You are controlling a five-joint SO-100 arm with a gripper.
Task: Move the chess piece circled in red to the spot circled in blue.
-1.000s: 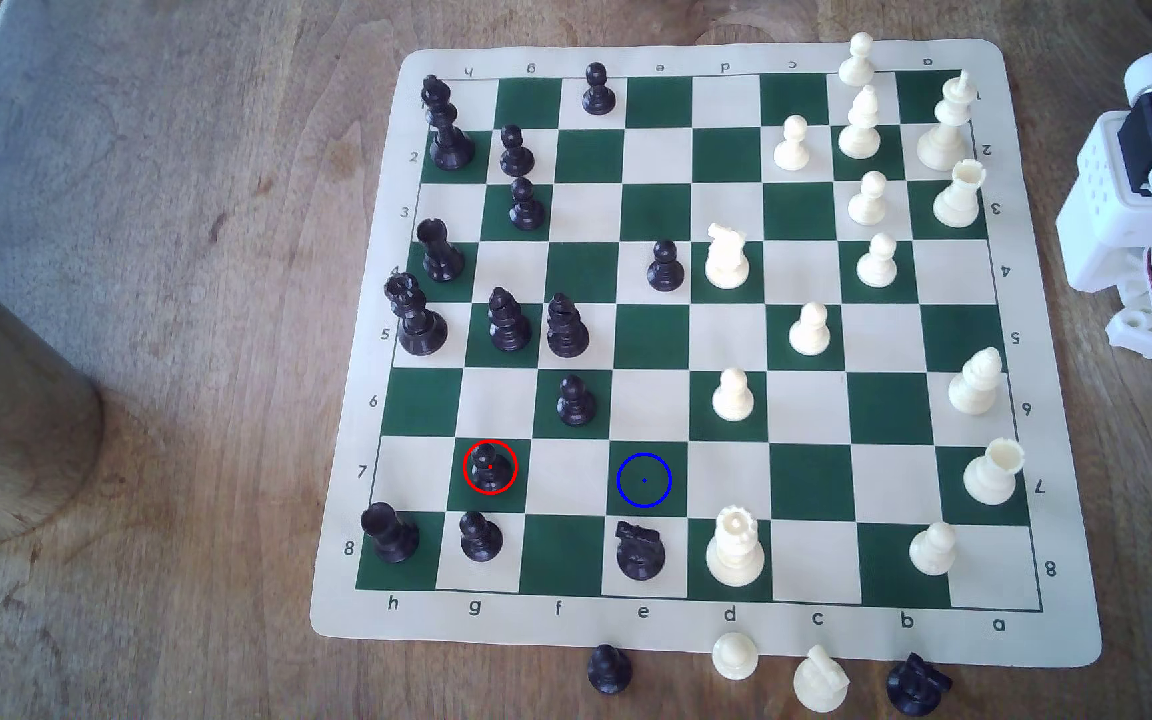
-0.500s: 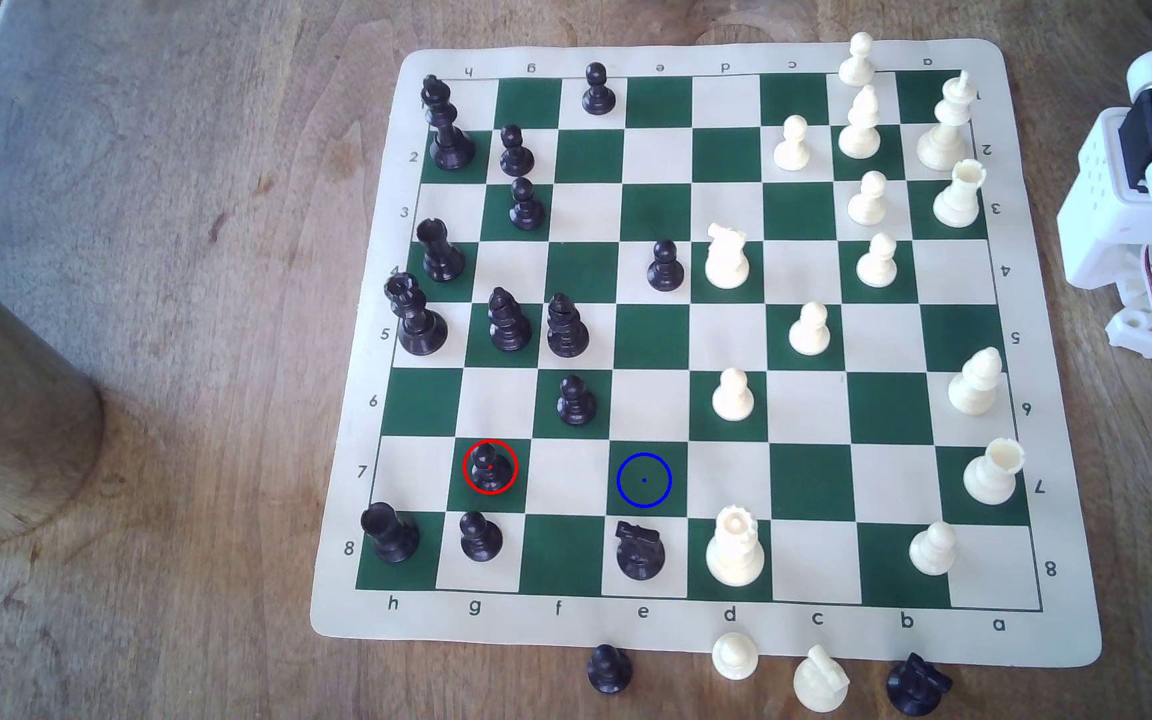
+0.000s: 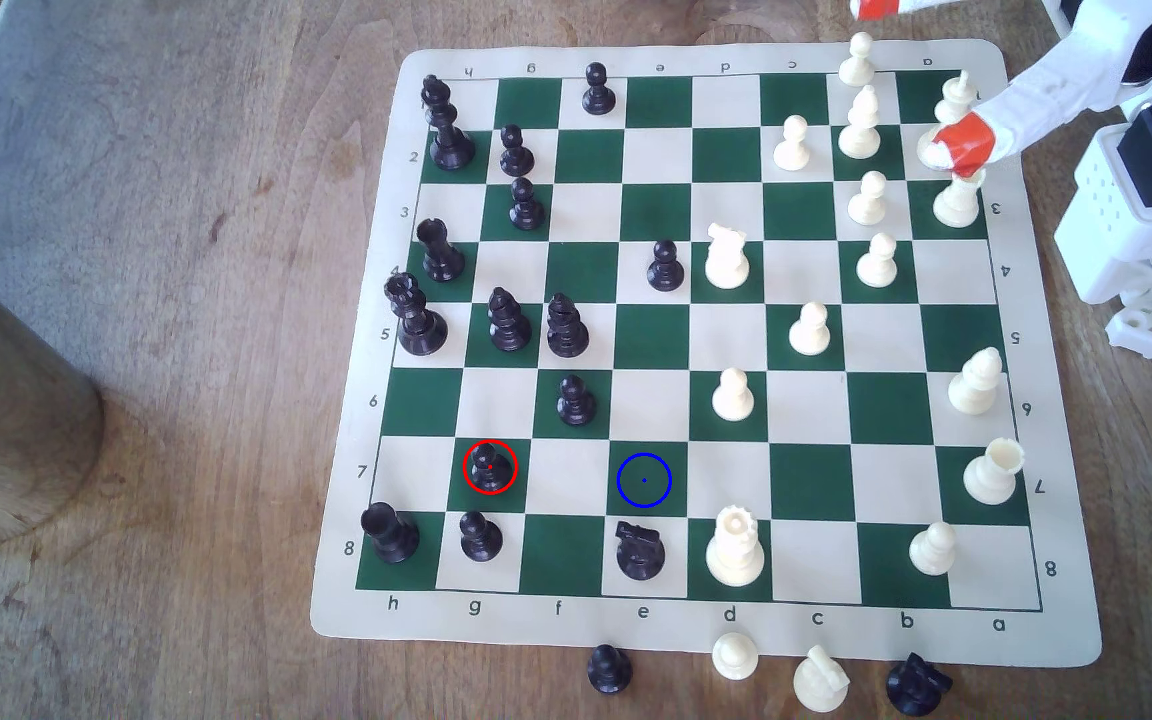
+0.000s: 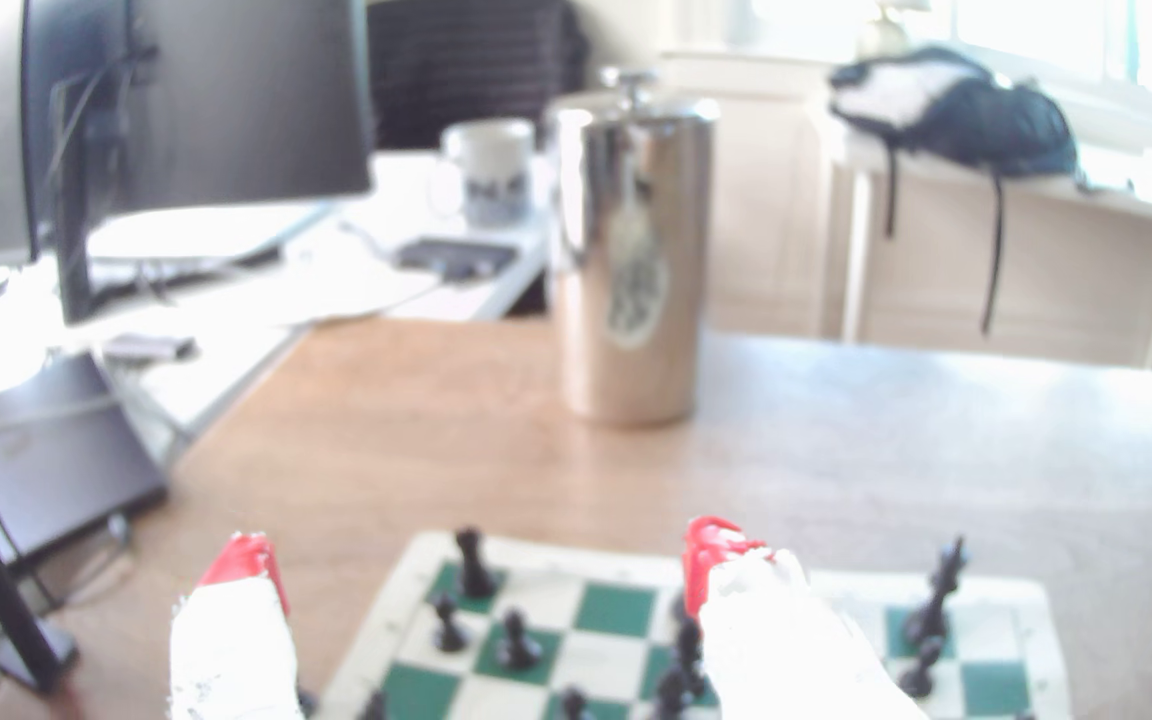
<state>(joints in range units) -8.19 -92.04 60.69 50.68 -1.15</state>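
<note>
We see the tool [image 3: 919,76] hovering with its red-tipped fingers [image 3: 968,144] spread wide and holding nothing, above the white pieces at the exterior view's upper right corner of the chessboard [image 3: 635,626]. The black pawn [image 3: 490,467] stands in its red ring on g7, well apart from the tool. The blue-ringed green square [image 3: 644,480] on e7 lies two files to its right in the exterior view.

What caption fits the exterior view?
Open gripper enters over the white corner; circled black pawn waits, blue-ringed square empty.
</note>
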